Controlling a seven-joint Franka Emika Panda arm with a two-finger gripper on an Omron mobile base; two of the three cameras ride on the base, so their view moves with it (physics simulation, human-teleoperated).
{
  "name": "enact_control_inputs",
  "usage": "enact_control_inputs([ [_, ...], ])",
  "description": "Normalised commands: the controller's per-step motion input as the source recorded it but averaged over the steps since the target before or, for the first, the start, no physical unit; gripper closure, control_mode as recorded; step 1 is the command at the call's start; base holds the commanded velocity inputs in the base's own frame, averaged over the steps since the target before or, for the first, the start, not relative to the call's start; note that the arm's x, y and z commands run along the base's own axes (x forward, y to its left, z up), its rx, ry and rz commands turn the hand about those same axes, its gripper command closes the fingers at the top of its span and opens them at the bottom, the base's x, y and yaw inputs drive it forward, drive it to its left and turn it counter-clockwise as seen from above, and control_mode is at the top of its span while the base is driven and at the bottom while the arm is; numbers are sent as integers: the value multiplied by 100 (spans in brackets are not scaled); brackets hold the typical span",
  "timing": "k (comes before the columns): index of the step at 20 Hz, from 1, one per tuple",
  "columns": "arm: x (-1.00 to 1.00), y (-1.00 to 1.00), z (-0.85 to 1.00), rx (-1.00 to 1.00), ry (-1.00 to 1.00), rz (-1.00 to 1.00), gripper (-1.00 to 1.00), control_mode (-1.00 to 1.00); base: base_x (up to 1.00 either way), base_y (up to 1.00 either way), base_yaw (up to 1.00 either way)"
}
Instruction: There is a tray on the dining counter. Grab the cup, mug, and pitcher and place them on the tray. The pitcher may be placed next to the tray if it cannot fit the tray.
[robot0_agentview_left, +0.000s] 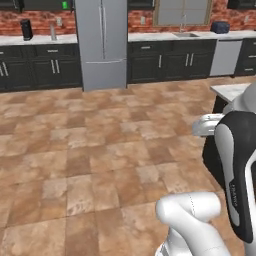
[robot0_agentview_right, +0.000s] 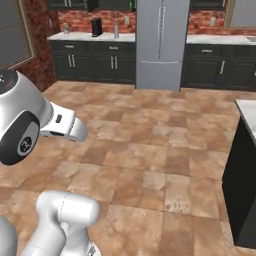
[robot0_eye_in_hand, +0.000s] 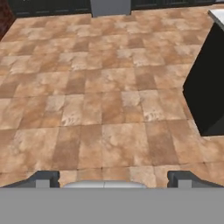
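Note:
My gripper (robot0_eye_in_hand: 113, 179) hangs open over the brown tiled floor, its two fingertips (robot0_eye_in_hand: 43, 178) wide apart with nothing between them. A corner of the dining counter (robot0_agentview_left: 232, 90), white marble over a dark base, shows at the right (robot0_agentview_right: 247, 112) and at the hand view's upper right (robot0_eye_in_hand: 217, 15). Far off on the brick-backed counter stands a slim grey pitcher (robot0_agentview_left: 52, 31), small in the picture, beside a black coffee machine (robot0_agentview_left: 26, 29). The right base view has the pitcher (robot0_agentview_right: 116, 30) and coffee machine (robot0_agentview_right: 96, 26) at the top left. The tray, cup and mug are out of view.
A steel fridge (robot0_agentview_left: 102, 42) stands in the middle of the far wall among dark cabinets. To its right are a sink (robot0_agentview_left: 186, 34), a dishwasher (robot0_agentview_left: 226, 56) and a dark blue appliance (robot0_agentview_left: 220, 27). Open tiled floor (robot0_agentview_left: 100, 140) lies between me and that wall.

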Motion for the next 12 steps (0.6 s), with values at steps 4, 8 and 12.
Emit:
enact_control_inputs([
  [4,0,0,0,0,0,0,-100,100,100,83,-2],
  [8,0,0,0,0,0,0,-100,100,100,76,-1],
  [12,0,0,0,0,0,0,-100,100,100,76,-1],
])
